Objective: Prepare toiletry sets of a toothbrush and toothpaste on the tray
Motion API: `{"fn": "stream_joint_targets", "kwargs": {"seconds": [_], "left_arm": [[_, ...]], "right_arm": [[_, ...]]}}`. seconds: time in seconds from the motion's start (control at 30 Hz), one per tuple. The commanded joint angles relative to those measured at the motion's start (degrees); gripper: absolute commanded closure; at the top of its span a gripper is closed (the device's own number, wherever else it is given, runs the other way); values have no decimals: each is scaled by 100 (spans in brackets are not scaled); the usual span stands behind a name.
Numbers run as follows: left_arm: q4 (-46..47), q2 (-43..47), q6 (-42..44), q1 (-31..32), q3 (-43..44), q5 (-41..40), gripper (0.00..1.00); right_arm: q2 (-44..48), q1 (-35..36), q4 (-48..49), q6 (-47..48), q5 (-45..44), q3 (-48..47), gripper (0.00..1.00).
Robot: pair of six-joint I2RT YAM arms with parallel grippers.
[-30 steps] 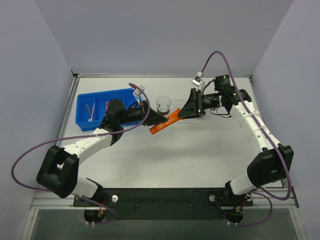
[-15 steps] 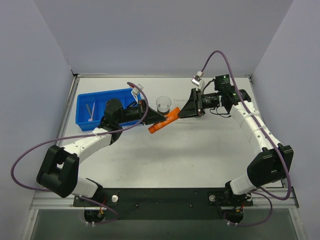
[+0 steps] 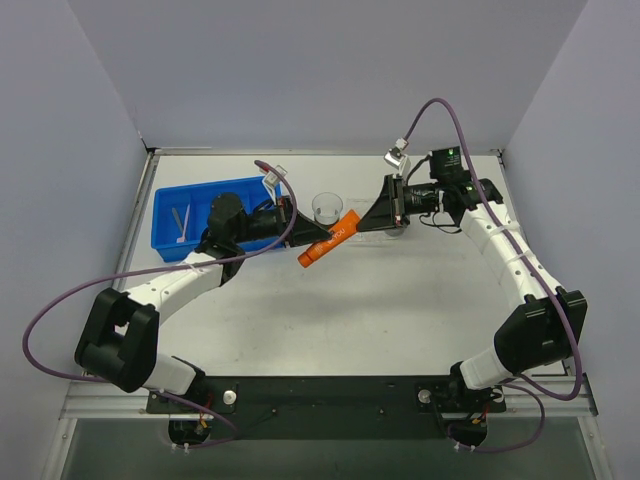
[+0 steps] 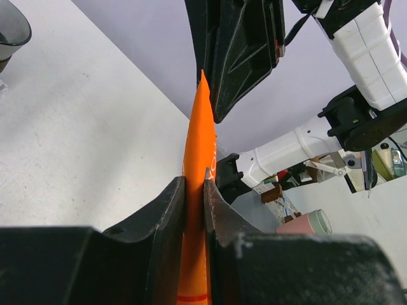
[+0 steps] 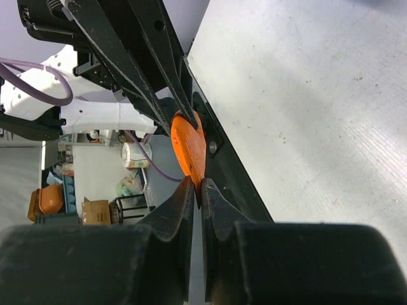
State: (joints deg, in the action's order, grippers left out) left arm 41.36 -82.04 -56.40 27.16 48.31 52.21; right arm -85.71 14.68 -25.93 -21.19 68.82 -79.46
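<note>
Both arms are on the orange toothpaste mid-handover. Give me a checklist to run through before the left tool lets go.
1. Right tool shut on the crimped end of the orange toothpaste: ok.
2. Left tool gripping the tube's body: ok, not yet released.
3. Tube apart from the clear cup: ok in the top view.
4. Toothbrush lying in the blue bin, free to fetch next: ok.
5. Tray in sight as the drop spot: cannot tell; no view shows it plainly.
</note>
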Motion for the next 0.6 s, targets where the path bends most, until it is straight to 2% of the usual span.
{"fn": "stream_joint_targets", "kwargs": {"seconds": [0.0, 0.03, 0.07, 0.17, 0.3, 0.57], "left_arm": [[-207, 21, 401, 35, 441, 150, 99], [-443, 39, 480, 35, 477, 132, 93], [-549, 74, 646, 35, 512, 97, 76], [-928, 161, 989, 26, 600, -166, 49], [-1270, 241, 1394, -52, 784, -465, 39], [-1763, 407, 1957, -377, 1057, -1211, 32]], "right_arm": [[81, 79, 422, -131, 106, -35, 100], [107, 70, 449, -122, 53, -34, 100], [168, 70, 466, -113, -86, -26, 100], [335, 70, 545, -78, -376, -17, 100], [520, 62, 572, -8, -772, -43, 100], [863, 53, 388, 334, -1827, -166, 100]]}}
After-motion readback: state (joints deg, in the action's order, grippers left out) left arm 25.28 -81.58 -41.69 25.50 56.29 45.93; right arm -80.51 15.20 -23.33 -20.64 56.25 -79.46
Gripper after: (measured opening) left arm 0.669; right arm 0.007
